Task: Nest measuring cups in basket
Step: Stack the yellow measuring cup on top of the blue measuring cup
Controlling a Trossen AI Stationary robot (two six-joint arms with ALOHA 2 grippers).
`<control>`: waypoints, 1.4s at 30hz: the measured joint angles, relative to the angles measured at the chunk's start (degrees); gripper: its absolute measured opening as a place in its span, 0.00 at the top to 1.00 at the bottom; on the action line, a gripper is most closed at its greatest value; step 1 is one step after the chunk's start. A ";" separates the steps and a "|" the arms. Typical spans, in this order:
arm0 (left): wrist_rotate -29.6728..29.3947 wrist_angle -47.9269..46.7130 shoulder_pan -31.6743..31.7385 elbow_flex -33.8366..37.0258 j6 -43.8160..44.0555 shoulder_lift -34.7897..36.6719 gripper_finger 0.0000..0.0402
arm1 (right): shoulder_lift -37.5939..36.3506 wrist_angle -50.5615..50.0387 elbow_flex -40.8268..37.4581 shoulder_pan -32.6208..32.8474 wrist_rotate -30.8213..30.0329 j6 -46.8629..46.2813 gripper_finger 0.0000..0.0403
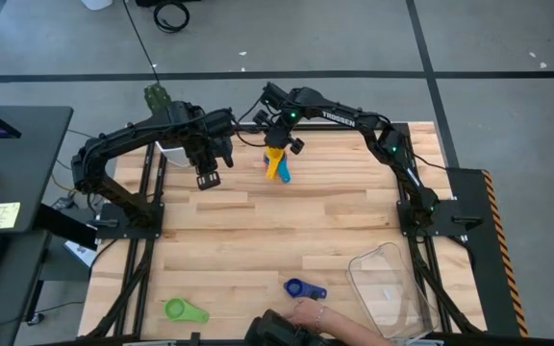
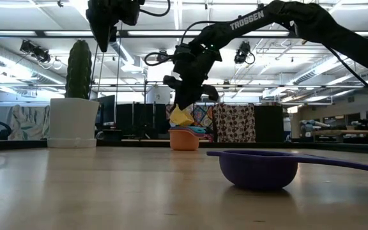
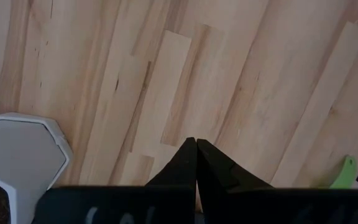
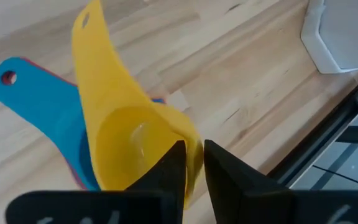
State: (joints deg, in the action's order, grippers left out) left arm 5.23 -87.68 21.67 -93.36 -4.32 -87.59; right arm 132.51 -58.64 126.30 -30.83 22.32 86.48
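Observation:
My right gripper [image 1: 279,146] is at the far middle of the table, part open at a yellow measuring cup [image 4: 129,143]. The cup is tilted over a stack of cups: an orange cup [image 2: 184,139] at the bottom, a light blue one [image 4: 36,93] and a red edge under it. A dark blue cup [image 1: 301,288] lies near the front edge, beside a person's hand [image 1: 308,312]. A green cup [image 1: 183,309] lies at the front left. The clear basket [image 1: 390,288] stands at the front right. My left gripper [image 1: 207,179] hangs shut and empty above the table's far left. My right gripper straddles the yellow cup's bowl wall at the rim [image 4: 194,163], on the side opposite the handle, with one finger inside the bowl and one outside. The fingers come from above. The cup is tilted, its handle [image 4: 89,43] slanting away over the stack. I cannot tell whether it touches the stack.
A white hexagonal pot [image 2: 73,121] with a cactus stands at the far left, under my left arm. The person's hand and sleeve reach in over the front edge. Bare wood lies between the stack and the basket.

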 joint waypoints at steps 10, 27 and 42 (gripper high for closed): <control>0.00 -0.02 0.01 0.00 -0.23 0.00 0.99 | 0.02 -0.64 0.00 0.00 -0.19 0.08 0.96; -0.02 0.00 0.00 0.00 -1.47 0.00 0.99 | -0.91 -1.85 0.00 0.00 -0.82 -4.17 0.78; -2.41 8.19 2.09 0.02 9.62 -1.83 0.99 | -12.47 -8.98 0.02 0.06 -11.97 -40.74 0.84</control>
State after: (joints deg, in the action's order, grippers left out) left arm 2.83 -79.49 23.76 -93.34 5.30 -89.42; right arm 120.04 -67.62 126.32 -30.77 10.36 45.74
